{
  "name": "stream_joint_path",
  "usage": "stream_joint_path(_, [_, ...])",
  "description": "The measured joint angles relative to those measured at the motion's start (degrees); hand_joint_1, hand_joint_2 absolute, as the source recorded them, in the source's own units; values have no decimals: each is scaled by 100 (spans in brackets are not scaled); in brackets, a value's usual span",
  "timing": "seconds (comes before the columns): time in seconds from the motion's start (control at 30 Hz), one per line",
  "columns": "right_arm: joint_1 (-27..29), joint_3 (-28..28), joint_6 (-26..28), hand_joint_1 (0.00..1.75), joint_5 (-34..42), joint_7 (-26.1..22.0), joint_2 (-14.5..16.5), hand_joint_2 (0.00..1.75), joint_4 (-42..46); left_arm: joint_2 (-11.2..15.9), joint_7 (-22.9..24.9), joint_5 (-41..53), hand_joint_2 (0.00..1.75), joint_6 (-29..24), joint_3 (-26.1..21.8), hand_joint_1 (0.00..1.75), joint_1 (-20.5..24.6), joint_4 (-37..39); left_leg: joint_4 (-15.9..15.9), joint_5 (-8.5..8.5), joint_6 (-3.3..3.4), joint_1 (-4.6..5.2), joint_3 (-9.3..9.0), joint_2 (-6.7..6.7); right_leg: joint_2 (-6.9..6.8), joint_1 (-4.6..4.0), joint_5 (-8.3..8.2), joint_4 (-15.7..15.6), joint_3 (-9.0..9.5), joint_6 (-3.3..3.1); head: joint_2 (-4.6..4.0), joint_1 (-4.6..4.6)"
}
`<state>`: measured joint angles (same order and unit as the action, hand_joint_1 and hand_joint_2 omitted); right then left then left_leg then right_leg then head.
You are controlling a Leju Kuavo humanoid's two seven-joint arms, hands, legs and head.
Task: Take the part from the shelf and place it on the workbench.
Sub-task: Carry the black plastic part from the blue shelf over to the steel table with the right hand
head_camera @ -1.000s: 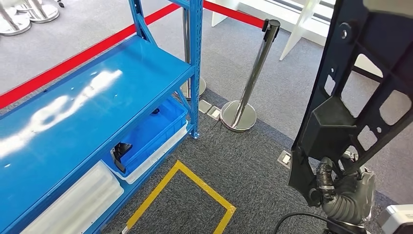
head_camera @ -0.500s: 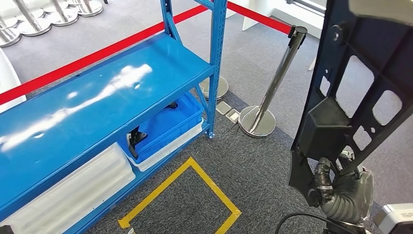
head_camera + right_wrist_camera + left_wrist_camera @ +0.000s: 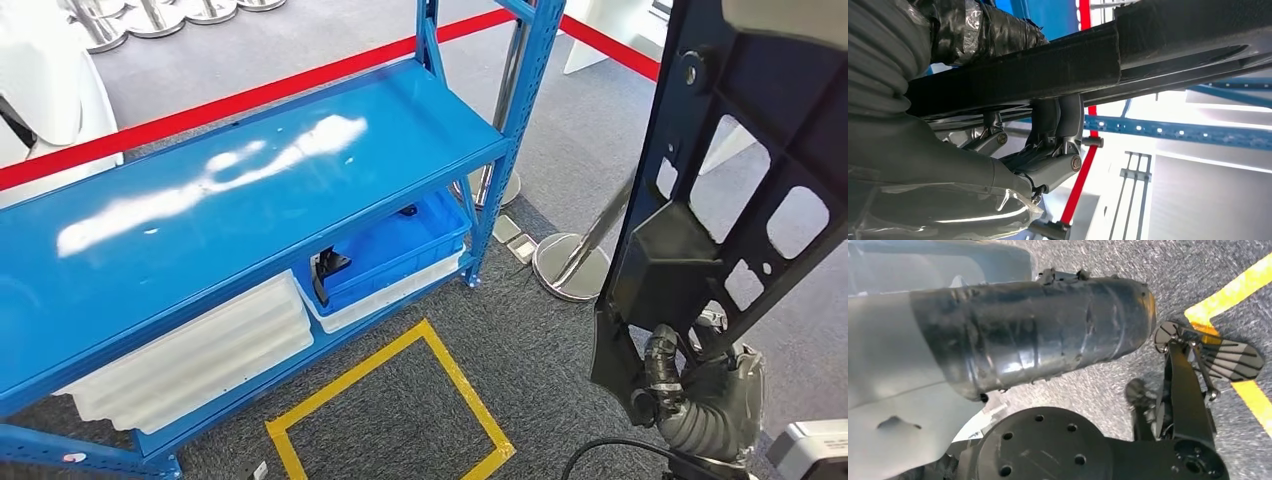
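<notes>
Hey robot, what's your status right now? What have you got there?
Right hand grips black part, held upright. Left hand empty. Blue shelf alongside; silver barrier post and red belt nearby.

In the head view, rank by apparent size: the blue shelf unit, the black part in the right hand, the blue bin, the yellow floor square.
1. Blue shelf unit, largest.
2. Black part, though it looks big because it is close to the camera.
3. Yellow floor square and blue bin: too close to rank, and the bin is partly hidden under the shelf.

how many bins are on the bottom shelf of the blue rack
3: a clear bin toward the rack's middle, and a blue bin beside it, stacked in a white one, by the post. More may sit hidden under the upper shelf.
</notes>
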<state>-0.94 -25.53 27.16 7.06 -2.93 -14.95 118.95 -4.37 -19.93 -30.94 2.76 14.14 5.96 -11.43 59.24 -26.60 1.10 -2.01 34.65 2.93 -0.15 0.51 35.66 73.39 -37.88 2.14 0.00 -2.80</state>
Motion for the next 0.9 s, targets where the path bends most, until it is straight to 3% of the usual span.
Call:
stream_joint_path(0.07, [-4, -1, -1, 175, -1, 0, 1, 175, 0, 0, 2, -1, 0, 3, 0, 0, 0, 0, -2, 28, -39, -17, 9, 154, 64, 22, -363, -601, 310, -22, 0, 0])
stream_joint_path(0.13, [-17, -2, -5, 175, -2, 0, 3, 175, 0, 0, 2, -1, 0, 5, 1, 0, 13, 0, -16, 70, -103, -48, 33, 300, 343, 31, -659, -1408, 701, -53, 0, -1])
stream_joint_path(0.2, [-30, -2, -9, 175, -1, 0, 3, 175, 0, -1, 3, -2, 0, 5, 2, 0, 19, 0, -65, 139, -203, -95, 83, 432, 510, 7, -716, -1740, 835, -87, 0, -1])
stream_joint_path(0.27, [-44, -3, -13, 175, 5, -1, 8, 175, 0, -2, 7, -9, 0, 5, 2, 0, -5, 1, -131, 208, -300, -143, 116, 511, 389, -26, -781, -1834, 846, -157, 0, -4])
stream_joint_path(0.3, [-51, -5, -17, 175, 8, -2, 14, 175, -3, -2, 11, -16, 0, 5, 2, 0, -24, 2, -113, 184, -318, -139, 143, 426, 311, -35, -833, -1910, 865, -203, 0, -9])
stream_joint_path(0.37, [-60, -8, -25, 175, 16, -10, 23, 175, -11, 10, 19, -29, 0, 5, 2, 0, -37, 4, 256, -96, -292, -82, 316, 81, 135, -46, -930, -2052, 895, -298, 0, -34])
stream_joint_path(0.4, [-55, -9, -28, 175, 21, -14, 24, 175, -20, 26, 21, -35, 0, 7, 2, 0, -35, 4, 611, -325, -271, -44, 463, -87, 45, -71, -946, -2064, 888, -327, 0, -44])
stream_joint_path(0.43, [-51, -11, -32, 175, 27, -17, 24, 175, -29, 47, 23, -38, 0, 8, 2, 0, -30, 4, 987, -531, -257, -21, 603, -169, -46, -94, -952, -2055, 868, -351, 0, -53])
stream_joint_path(0.47, [-47, -16, -35, 175, 35, -18, 25, 175, -40, 72, 27, -43, 0, 10, 2, 0, -26, 4, 1266, -657, -250, -4, 681, -206, -136, -118, -953, -2039, 844, -360, 0, -55])
stream_joint_path(0.5, [-44, -24, -39, 175, 40, -18, 26, 175, -51, 92, 31, -46, 0, 10, 2, 0, -26, 4, 1358, -679, -243, 12, 660, -221, -220, -137, -953, -2019, 822, -366, 0, -55])
stream_joint_path(0.53, [-43, -32, -43, 175, 44, -18, 26, 175, -59, 108, 33, -50, 0, 10, 2, 0, -30, 4, 1225, -601, -235, 28, 522, -240, -296, -150, -951, -1997, 802, -369, 0, -55])
stream_joint_path(0.57, [-44, -39, -43, 175, 46, -18, 26, 175, -64, 119, 34, -52, 0, 10, 2, 0, -32, 4, 899, -459, -222, 46, 281, -288, -369, -158, -946, -1968, 787, -368, 0, -55])
stream_joint_path(0.63, [-46, -43, -43, 175, 46, -19, 26, 175, -68, 133, 34, -53, 0, 10, 2, 0, -17, 4, 139, -260, -168, 103, -203, -518, -508, -184, -909, -1866, 741, -343, 0, -51])
stream_joint_path(0.67, [-47, -45, -43, 175, 45, -20, 25, 175, -68, 136, 35, -53, 0, 11, 2, 0, -5, 4, -90, -216, -133, 128, -331, -594, -566, -195, -892, -1816, 719, -323, 0, -50])
stream_joint_path(0.7, [-48, -49, -44, 175, 44, -22, 24, 175, -68, 138, 36, -53, 0, 13, 2, 0, 2, 4, -185, -215, -100, 149, -366, -626, -622, -204, -880, -1778, 702, -304, 0, -47])
stream_joint_path(0.77, [-53, -62, -46, 175, 42, -28, 25, 175, -69, 138, 38, -53, 0, 13, 3, 0, -6, 4, -187, -170, -42, 144, -331, -506, -693, -200, -876, -1753, 694, -266, 0, -48])
stream_joint_path(0.83, [-58, -67, -48, 175, 40, -35, 25, 175, -68, 129, 38, -53, 0, 10, 4, 0, -14, 4, -205, -119, 11, 105, -308, -399, -470, -167, -727, -1579, 628, -185, 0, -41])
stream_joint_path(0.9, [-54, -66, -48, 175, 38, -43, 20, 175, -72, 102, 37, -53, 0, 8, 3, 0, 0, 4, -213, -67, 45, 72, -264, -280, -137, -99, -345, -971, 382, -84, 0, -35])
